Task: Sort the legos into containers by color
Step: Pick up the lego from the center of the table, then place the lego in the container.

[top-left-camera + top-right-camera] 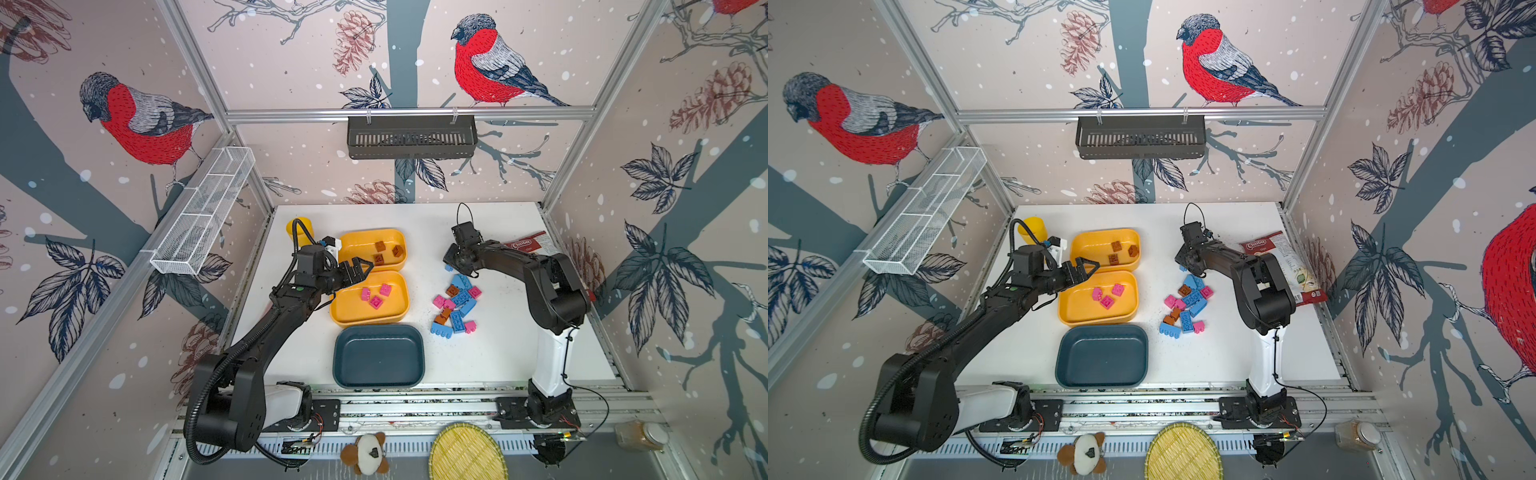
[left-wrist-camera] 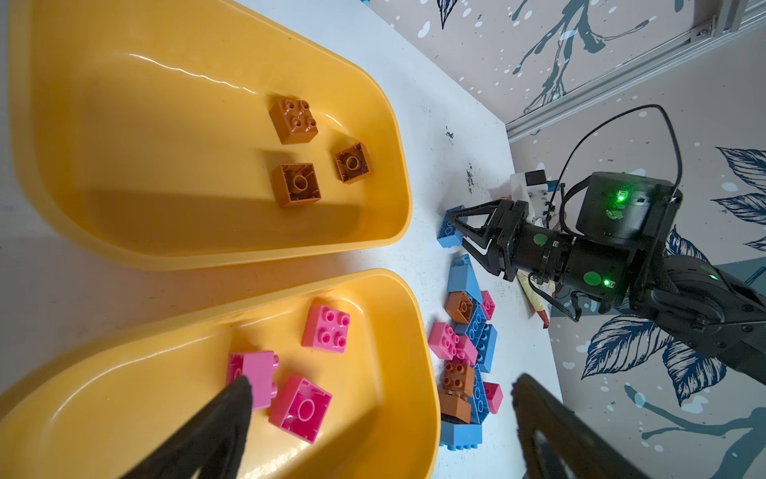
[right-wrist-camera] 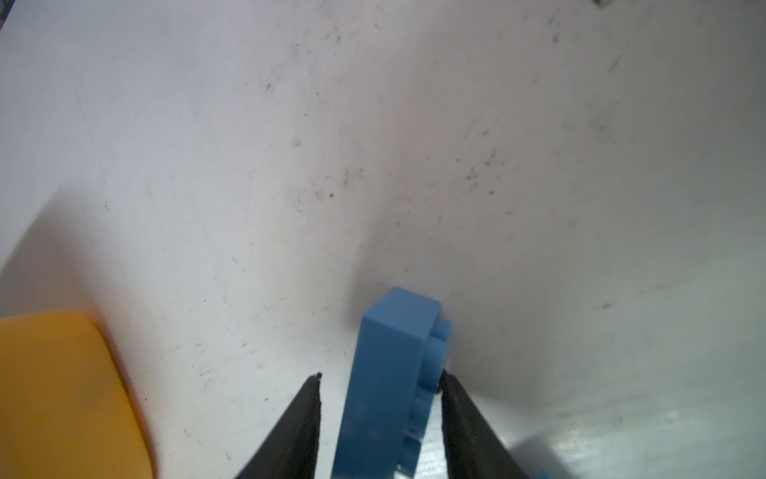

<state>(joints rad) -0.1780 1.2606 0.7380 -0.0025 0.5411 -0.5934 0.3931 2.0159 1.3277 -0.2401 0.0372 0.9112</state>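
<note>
Only the right wrist view showed contact: the blue brick [image 3: 385, 365], just beyond the lego pile [image 1: 459, 299], stood between part-open right jaws, one touching its studs. The left jaws gaped empty above the yellow trays [image 1: 357, 311].

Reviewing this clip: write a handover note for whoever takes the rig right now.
Left tool: open, empty, over where far yellow tray and near yellow tray meet.
Right tool: astride a blue brick on the table, one finger at its studs, a gap at the other; not gripped.
Done: three brown bricks in the far yellow tray, three pink bricks in the near one.
Left: teal tray empty; mixed pile of blue, pink, brown bricks on the table.
</note>
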